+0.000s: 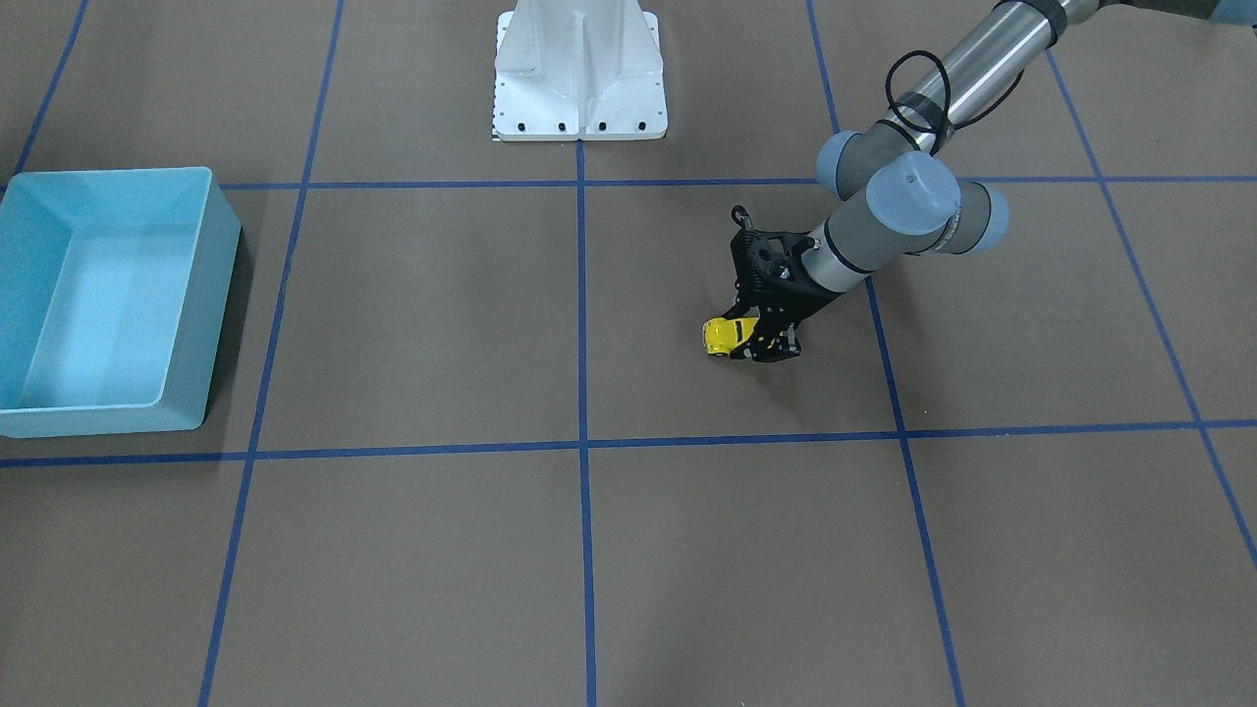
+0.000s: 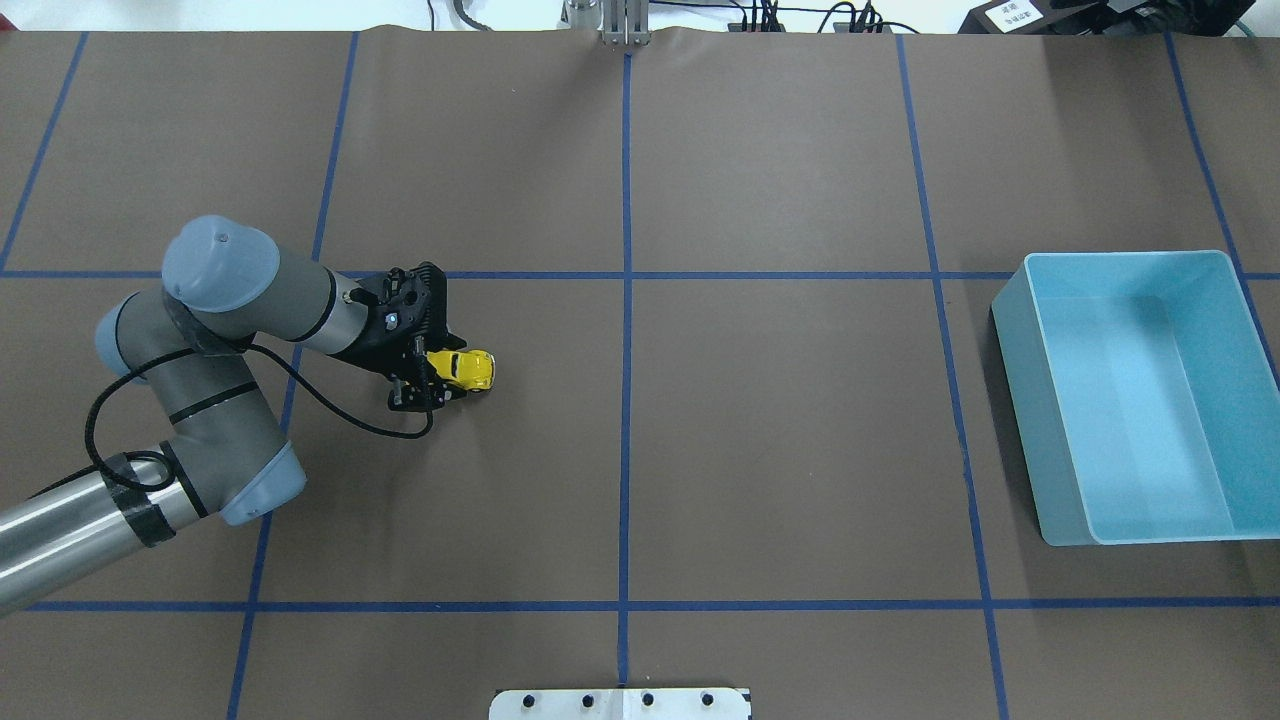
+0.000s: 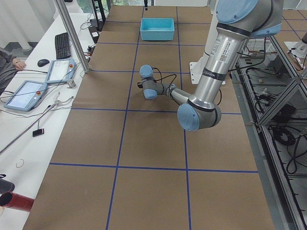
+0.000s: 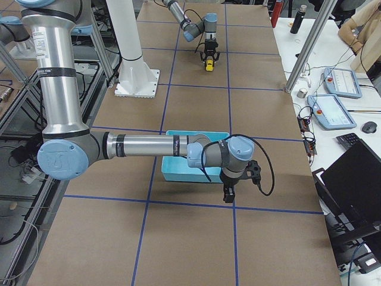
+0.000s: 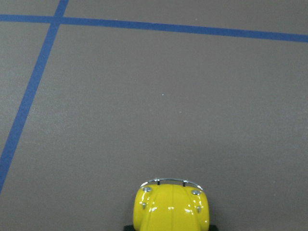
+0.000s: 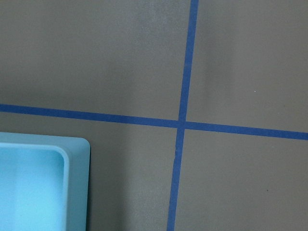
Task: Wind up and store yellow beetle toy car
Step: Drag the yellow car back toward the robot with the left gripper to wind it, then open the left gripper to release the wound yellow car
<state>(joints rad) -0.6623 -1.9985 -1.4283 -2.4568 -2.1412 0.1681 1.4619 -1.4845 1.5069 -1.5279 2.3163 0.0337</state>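
Gripping yellow beetle toy car [image 2: 468,369]: left gripper [image 2: 430,378] (arm label [image 3: 223,58] unreadable).

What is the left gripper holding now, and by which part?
The left gripper seems to hold the yellow beetle toy car by its sides at one end.

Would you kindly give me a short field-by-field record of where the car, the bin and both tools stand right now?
Car: yellow beetle toy car, on its wheels on the table, on the robot's left side.
Left tool: left tool is down at the car and appears shut on its rear; the nose sticks out.
Bin: blue bin, empty, on the robot's right side, far from the car.
Right tool: right tool hangs beside the bin; it is open.
Stored: not yet.
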